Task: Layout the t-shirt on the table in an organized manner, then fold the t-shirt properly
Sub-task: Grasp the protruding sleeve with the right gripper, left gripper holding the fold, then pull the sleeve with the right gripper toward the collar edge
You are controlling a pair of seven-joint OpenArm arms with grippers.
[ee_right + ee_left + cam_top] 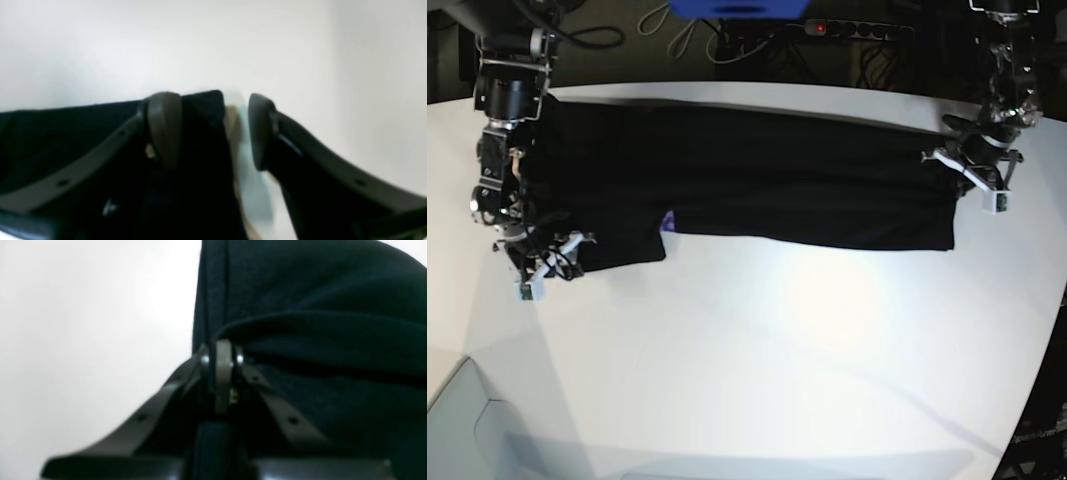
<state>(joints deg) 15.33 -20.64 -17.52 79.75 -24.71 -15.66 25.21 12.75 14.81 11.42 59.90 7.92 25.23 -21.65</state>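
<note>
The black t-shirt [747, 175] lies stretched in a long band across the far part of the white table [807, 350]. A small bit of purple print [667, 222] shows at its lower edge. My left gripper [975, 172] is at the shirt's right end; in the left wrist view it [222, 356] is shut on a fold of the black cloth [317, 340]. My right gripper [545, 268] is at the shirt's left lower corner. In the right wrist view it [213, 130] is open, with black cloth [200, 150] lying against one finger and a gap to the other.
A power strip [857, 30], cables and a blue object [737, 8] sit behind the table's far edge. The table's curved edge runs down the right side [1042, 370]. A pale surface [467, 420] adjoins the front left corner.
</note>
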